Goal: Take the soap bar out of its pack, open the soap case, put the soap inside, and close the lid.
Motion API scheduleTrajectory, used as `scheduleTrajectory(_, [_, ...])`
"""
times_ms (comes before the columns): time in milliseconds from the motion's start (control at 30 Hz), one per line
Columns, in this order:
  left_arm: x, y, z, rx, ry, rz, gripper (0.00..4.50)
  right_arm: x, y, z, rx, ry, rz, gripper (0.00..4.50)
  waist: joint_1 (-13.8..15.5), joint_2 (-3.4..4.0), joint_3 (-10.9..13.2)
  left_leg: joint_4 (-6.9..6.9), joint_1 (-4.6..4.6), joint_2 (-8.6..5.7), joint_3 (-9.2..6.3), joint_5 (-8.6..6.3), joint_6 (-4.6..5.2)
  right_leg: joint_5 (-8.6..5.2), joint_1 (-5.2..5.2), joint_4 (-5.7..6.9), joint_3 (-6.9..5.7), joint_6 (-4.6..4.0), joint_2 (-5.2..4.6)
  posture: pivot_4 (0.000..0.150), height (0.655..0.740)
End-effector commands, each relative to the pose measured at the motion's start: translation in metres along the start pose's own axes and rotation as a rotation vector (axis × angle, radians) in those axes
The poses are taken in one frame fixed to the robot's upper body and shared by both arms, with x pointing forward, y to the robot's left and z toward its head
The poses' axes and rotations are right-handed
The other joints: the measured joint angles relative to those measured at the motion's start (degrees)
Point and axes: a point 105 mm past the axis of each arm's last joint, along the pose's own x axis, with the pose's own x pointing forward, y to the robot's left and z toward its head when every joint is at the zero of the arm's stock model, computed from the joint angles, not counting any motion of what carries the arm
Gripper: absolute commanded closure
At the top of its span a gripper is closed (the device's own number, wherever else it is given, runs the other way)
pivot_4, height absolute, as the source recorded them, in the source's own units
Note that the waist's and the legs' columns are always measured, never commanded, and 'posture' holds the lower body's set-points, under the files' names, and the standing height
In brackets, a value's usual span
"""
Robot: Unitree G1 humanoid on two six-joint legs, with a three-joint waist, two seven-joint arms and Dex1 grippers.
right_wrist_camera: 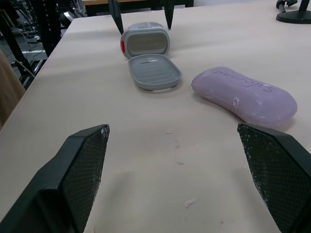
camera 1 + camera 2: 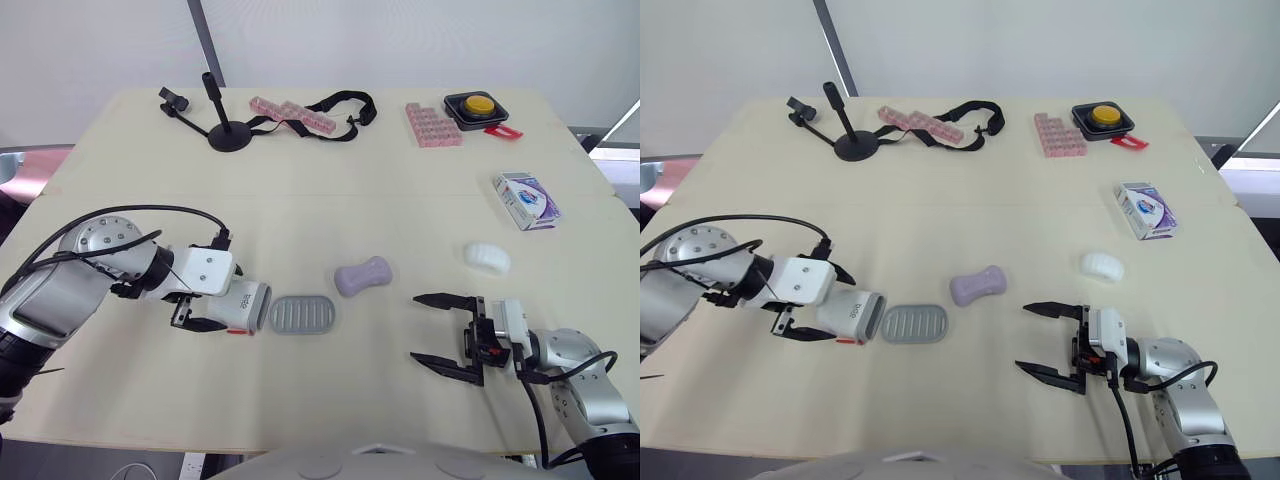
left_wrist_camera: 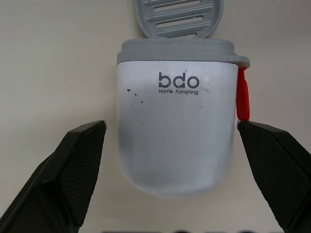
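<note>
Left eye view: nearest the table's (image 2: pixel 330 400) front edge, the right gripper (image 2: pixel 414 327) rests with its fingers wide apart and empty, bare tabletop ahead of it. To its left, the left gripper (image 3: pixel 171 125) has its fingers spread either side of the soap case (image 2: pixel 246 305), whose white body lies on its side just left of the flat grey tray (image 2: pixel 302 314). Just beyond, the purple soap bar (image 2: pixel 362 276) lies clear all round. Farther right, the pack (image 2: pixel 527 199) sits near the table's edge.

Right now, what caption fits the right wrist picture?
Open right gripper faces the purple soap bar and the opened soap case.
</note>
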Motion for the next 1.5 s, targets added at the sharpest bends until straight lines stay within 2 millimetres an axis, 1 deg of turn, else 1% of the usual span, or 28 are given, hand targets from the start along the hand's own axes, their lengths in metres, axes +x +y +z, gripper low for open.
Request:
scheduleTrajectory(33, [-0.008, 0.004, 0.004, 0.016, -0.028, 0.035, 0.01, -0.003, -0.002, 0.006, -0.028, -0.003, 0.003, 0.00, 0.0, 0.00, 0.0, 0.00, 0.00, 0.00, 0.00, 0.00, 0.00, 0.00, 0.00, 0.00, 0.00, 0.00, 0.00, 0.150, 0.7143])
scheduleTrajectory(200, [-0.016, 0.004, 0.013, -0.004, -0.111, 0.045, 0.01, -0.004, -0.003, 0.006, -0.028, -0.001, 0.006, 0.00, 0.0, 0.00, 0.0, 0.00, 0.00, 0.00, 0.00, 0.00, 0.00, 0.00, 0.00, 0.00, -0.01, 0.00, 0.00, 0.150, 0.7143])
scheduleTrajectory(333, [-0.035, 0.005, 0.029, -0.064, -0.273, 0.099, 0.01, -0.006, -0.004, 0.007, -0.030, 0.003, 0.009, 0.00, -0.1, -0.01, 0.0, -0.01, -0.01, 0.00, 0.00, 0.00, 0.00, 0.00, 0.00, -0.02, -0.01, 0.00, 0.00, 0.150, 0.7143])
scheduleTrajectory(433, [-0.049, 0.009, 0.040, -0.106, -0.427, 0.189, 0.01, -0.006, -0.007, 0.009, -0.042, 0.012, 0.026, 0.00, -0.1, -0.01, 0.0, -0.04, -0.01, 0.00, -0.01, 0.00, 0.00, 0.00, 0.00, -0.06, -0.03, 0.00, -0.02, 0.150, 0.7143])
scheduleTrajectory(500, [-0.054, 0.009, 0.045, -0.094, -0.501, 0.273, 0.01, -0.005, -0.010, 0.013, -0.060, 0.021, 0.049, 0.00, -0.4, 0.01, 0.0, -0.05, -0.02, -0.04, 0.02, 0.00, 0.00, 0.00, 0.02, -0.08, 0.00, 0.00, -0.03, 0.150, 0.7143])
scheduleTrajectory(567, [-0.058, 0.007, 0.049, -0.143, -0.588, 0.356, 0.01, -0.003, -0.014, 0.018, -0.073, 0.025, 0.060, 0.00, -0.5, 0.00, 0.0, -0.06, -0.07, -0.02, -0.01, 0.00, 0.00, 0.00, 0.08, -0.12, -0.01, 0.00, -0.01, 0.150, 0.7143])
scheduleTrajectory(633, [-0.055, -0.014, 0.043, -0.238, -0.647, 0.430, 0.01, 0.003, -0.019, 0.027, -0.121, 0.053, 0.112, 0.00, -0.8, 0.00, 0.0, -0.12, -0.06, -0.02, -0.03, -0.01, 0.00, 0.00, 0.16, -0.21, -0.04, 0.00, 0.00, 0.150, 0.7143])
scheduleTrajectory(700, [-0.048, -0.041, 0.033, -0.305, -0.634, 0.472, 0.01, 0.011, -0.026, 0.039, -0.146, 0.062, 0.131, 0.00, -1.7, 0.01, 0.0, -0.28, -0.06, -0.03, 0.08, -0.03, -0.01, 0.01, 0.27, -0.40, 0.05, 0.01, 0.01, 0.150, 0.7143])
scheduleTrajectory(767, [-0.044, -0.059, 0.028, -0.361, -0.619, 0.511, 0.01, 0.018, -0.032, 0.048, -0.157, 0.073, 0.139, 0.00, -1.2, -0.23, 0.1, -0.66, 0.11, -0.02, 0.04, -0.03, -0.04, 0.02, 0.57, -0.90, -0.02, 0.04, 0.08, 0.150, 0.7143])
scheduleTrajectory(833, [-0.040, -0.072, 0.021, -0.420, -0.605, 0.550, 0.01, 0.026, -0.038, 0.054, -0.169, 0.102, 0.154, 0.00, -0.4, -0.32, 0.1, -0.73, 0.23, 0.11, -0.21, 0.00, -0.08, 0.02, 0.61, -1.02, -0.22, 0.03, 0.17, 0.150, 0.7143])
scheduleTrajectory(933, [-0.035, -0.088, 0.017, -0.504, -0.603, 0.600, 0.01, 0.040, -0.043, 0.064, -0.198, 0.147, 0.193, 0.00, 0.3, -0.31, 0.1, -0.74, 0.46, 0.00, -0.31, 0.02, -0.06, 0.02, 0.75, -1.03, -0.27, 0.03, -0.01, 0.150, 0.7143])
scheduleTrajectory(1033, [-0.028, -0.103, 0.014, -0.539, -0.584, 0.616, 0.01, 0.051, -0.048, 0.068, -0.234, 0.220, 0.236, 0.00, -0.1, -0.36, 0.1, -0.74, 0.51, 0.04, -0.29, 0.02, -0.05, 0.02, 0.79, -1.08, -0.25, 0.04, -0.08, 0.150, 0.7143])
scheduleTrajectory(1100, [-0.019, -0.118, 0.011, -0.582, -0.567, 0.601, 0.01, 0.056, -0.053, 0.067, -0.269, 0.286, 0.270, 0.00, -0.8, -0.37, 0.1, -0.81, 0.61, 0.02, -0.17, 0.02, -0.05, 0.02, 0.80, -1.07, -0.20, 0.04, -0.08, 0.150, 0.7143])
scheduleTrajectory(1167, [-0.008, -0.131, 0.010, -0.630, -0.563, 0.580, 0.01, 0.061, -0.058, 0.066, -0.265, 0.349, 0.295, 0.00, -1.3, -0.38, 0.1, -0.96, 0.82, 0.01, -0.02, 0.02, -0.05, 0.02, 0.87, -1.09, -0.12, 0.03, -0.06, 0.150, 0.7143])
scheduleTrajectory(1300, [0.009, -0.142, 0.017, -0.670, -0.593, 0.555, 0.01, 0.077, -0.065, 0.066, -0.265, 0.426, 0.334, 0.00, -1.7, -0.37, 0.1, -1.17, 1.03, 0.04, 0.05, 0.04, -0.08, 0.02, 1.00, -1.17, -0.03, 0.03, -0.06, 0.150, 0.7143])
scheduleTrajectory(1400, [0.019, -0.144, 0.024, -0.672, -0.625, 0.520, 0.01, 0.093, -0.063, 0.071, -0.258, 0.458, 0.376, 0.00, -1.7, -0.37, 0.1, -1.22, 1.05, 0.05, 0.05, 0.07, -0.09, 0.01, 0.99, -1.14, -0.02, 0.02, -0.06, 0.150, 0.7143])
scheduleTrajectory(1500, [0.025, -0.142, 0.022, -0.662, -0.626, 0.514, 0.01, 0.105, -0.059, 0.073, -0.254, 0.469, 0.410, 0.00, -1.5, -0.37, 0.1, -1.23, 1.04, 0.07, 0.05, 0.08, -0.09, 0.02, 0.99, -1.14, -0.02, 0.02, -0.07, 0.150, 0.7143])
